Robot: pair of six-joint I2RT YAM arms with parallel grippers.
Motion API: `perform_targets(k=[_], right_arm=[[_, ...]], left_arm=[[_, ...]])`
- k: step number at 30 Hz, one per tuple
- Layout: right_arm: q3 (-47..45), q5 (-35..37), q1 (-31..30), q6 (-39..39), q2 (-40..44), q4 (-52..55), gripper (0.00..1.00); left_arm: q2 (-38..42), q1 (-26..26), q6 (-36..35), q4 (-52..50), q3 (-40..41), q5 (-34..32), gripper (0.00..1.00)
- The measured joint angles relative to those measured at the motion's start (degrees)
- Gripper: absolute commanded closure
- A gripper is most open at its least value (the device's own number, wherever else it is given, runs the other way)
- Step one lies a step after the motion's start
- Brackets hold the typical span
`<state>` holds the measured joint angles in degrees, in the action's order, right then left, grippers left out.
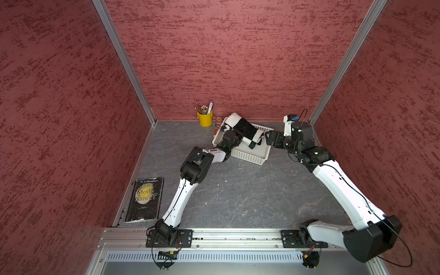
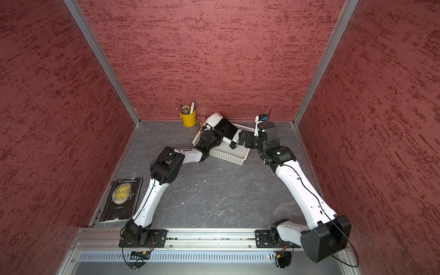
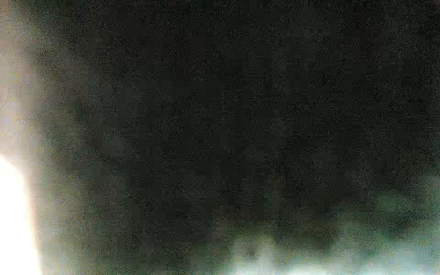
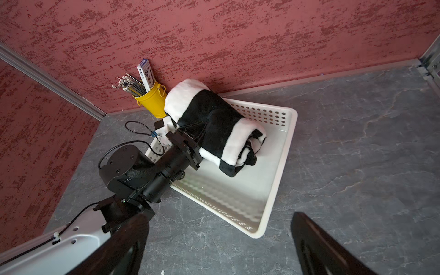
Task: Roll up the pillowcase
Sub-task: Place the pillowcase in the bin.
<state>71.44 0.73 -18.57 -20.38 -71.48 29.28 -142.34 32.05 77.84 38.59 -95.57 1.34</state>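
The pillowcase is a thick black-and-white plush roll. It lies slanted in the far part of the white perforated basket, with one end sticking up over the basket's back corner. My left gripper reaches over the basket's left rim and is shut on a black part of the roll. The left wrist view is a dark blur, with something close against the lens. My right gripper hangs open just right of the basket, holding nothing.
A yellow cup of pencils stands at the back wall, close to the roll's raised end. A dark book lies near the front left. Red walls close in three sides.
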Motion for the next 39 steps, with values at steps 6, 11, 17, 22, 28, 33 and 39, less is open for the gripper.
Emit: perform_targets(k=[6,11,17,22,28,33,39], right_arm=[[0.0,0.0,0.4,0.0,-1.2,-0.1,0.01],[0.0,0.1,0.4,0.0,-1.6,-0.1,0.01],[0.0,0.3,0.4,0.3,-1.7,-0.1,0.01],[0.0,0.8,0.4,0.7,-1.7,-0.1,0.02],[0.0,1.1,0.4,1.0,-1.8,-0.1,0.01],[0.0,1.7,0.4,1.5,-1.8,-0.1,0.02],[0.0,2.8,0.4,2.4,-2.0,-0.1,0.01]], left_arm=[[4.2,1.5,2.7,-14.7,0.3,-4.6,0.72],[6.1,2.1,7.6,-28.5,-3.1,-7.5,0.71],[6.1,2.2,12.5,-38.6,-7.5,-8.0,0.47],[6.1,2.2,14.5,-41.2,-7.5,-7.2,0.0],[6.8,2.3,15.1,-43.1,-6.9,-6.4,0.0],[9.8,2.4,15.4,-46.2,-5.4,-5.8,0.0],[15.2,3.3,13.9,-49.4,-3.8,-4.4,0.0]])
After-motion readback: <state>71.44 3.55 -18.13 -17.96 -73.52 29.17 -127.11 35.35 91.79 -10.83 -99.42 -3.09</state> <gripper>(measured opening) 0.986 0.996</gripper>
